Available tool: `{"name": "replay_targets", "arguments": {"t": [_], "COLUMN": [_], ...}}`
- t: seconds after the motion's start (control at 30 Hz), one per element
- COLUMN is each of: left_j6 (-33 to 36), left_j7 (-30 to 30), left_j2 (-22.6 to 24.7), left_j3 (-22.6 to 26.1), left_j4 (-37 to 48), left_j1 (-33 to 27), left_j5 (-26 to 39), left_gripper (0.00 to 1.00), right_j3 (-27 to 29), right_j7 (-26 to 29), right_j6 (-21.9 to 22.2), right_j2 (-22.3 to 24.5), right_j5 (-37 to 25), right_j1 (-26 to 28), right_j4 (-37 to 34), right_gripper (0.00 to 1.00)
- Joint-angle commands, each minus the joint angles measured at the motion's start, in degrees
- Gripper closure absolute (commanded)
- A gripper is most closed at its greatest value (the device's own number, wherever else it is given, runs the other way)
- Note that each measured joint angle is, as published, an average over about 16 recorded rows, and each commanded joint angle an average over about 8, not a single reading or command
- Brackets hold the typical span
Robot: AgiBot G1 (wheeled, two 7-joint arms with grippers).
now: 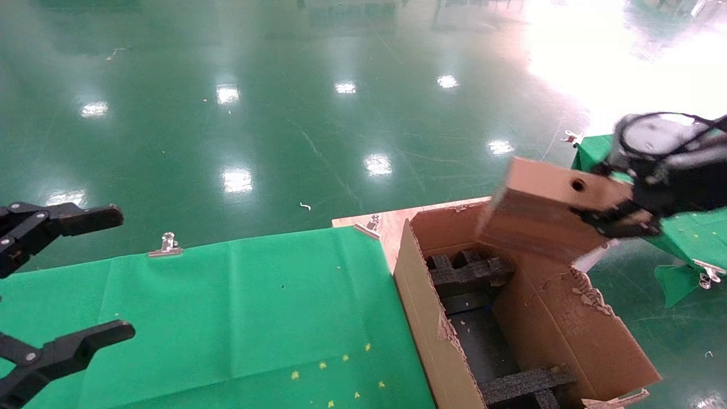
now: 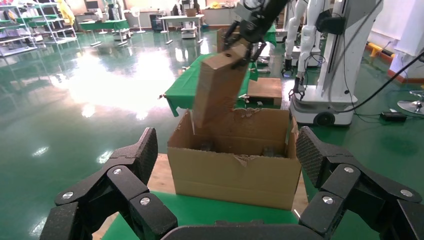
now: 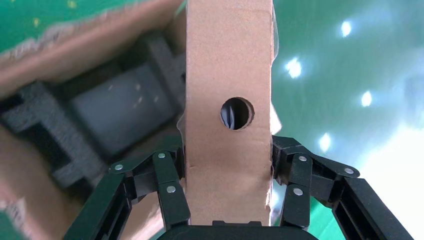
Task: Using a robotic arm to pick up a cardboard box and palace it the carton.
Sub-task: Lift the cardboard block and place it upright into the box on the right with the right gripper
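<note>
My right gripper (image 1: 619,218) is shut on the cardboard box (image 1: 545,207), a small brown box with a round hole, held tilted above the far end of the carton (image 1: 420,301). In the right wrist view the fingers (image 3: 172,182) press both sides of the box (image 3: 227,75), with the carton's black foam inserts (image 3: 60,135) below. The left wrist view shows the box (image 2: 217,90) hanging over the carton (image 2: 235,170), its lower end just behind the ragged rim. My left gripper (image 1: 119,272) stands open over the green cloth at the left, holding nothing.
A green cloth (image 1: 227,307) covers the table, fixed with metal clips (image 1: 166,245). The carton stands on a wooden board (image 1: 392,221) at the cloth's right edge. Another green-covered table (image 1: 693,233) lies behind my right arm. A white robot (image 2: 340,60) stands farther off.
</note>
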Motion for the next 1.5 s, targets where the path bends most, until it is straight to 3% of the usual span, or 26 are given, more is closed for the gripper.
{"name": "replay_targets", "arguments": {"t": [0.03,0.3,0.57,0.67,0.97,1.17,1.33,1.5], "left_j6": [0.0,0.0,0.0,0.0,0.0,0.0,0.0,0.0], "left_j7": [0.0,0.0,0.0,0.0,0.0,0.0,0.0,0.0], "left_j2": [0.0,0.0,0.0,0.0,0.0,0.0,0.0,0.0], "left_j3": [0.0,0.0,0.0,0.0,0.0,0.0,0.0,0.0], "left_j4": [0.0,0.0,0.0,0.0,0.0,0.0,0.0,0.0], "left_j1": [0.0,0.0,0.0,0.0,0.0,0.0,0.0,0.0], "left_j5": [0.0,0.0,0.0,0.0,0.0,0.0,0.0,0.0], "left_gripper": [0.0,0.0,0.0,0.0,0.0,0.0,0.0,0.0], "right_j3": [-1.1,-3.1,-3.4,-4.2,-7.4,-9.2,-10.2,-10.7], "right_j7": [1.3,5.1,6.6,11.9,37.5,50.5,56.9,58.9], "right_j6": [0.2,0.9,2.2,4.6,12.4,15.6,18.1,19.6], "right_j2": [2.3,6.2,5.4,5.6,5.9,6.1,6.2,6.2], "right_j5": [0.2,1.2,1.4,1.3,-2.2,-4.5,-5.2,-5.5], "right_j1": [-0.3,-1.1,-2.0,-3.5,-9.4,-12.5,-14.6,-15.6], "right_j4": [1.1,1.8,1.0,1.0,2.5,2.7,2.9,3.1], "right_gripper": [1.0,1.0,1.0,1.0,1.0,1.0,1.0,1.0]}}
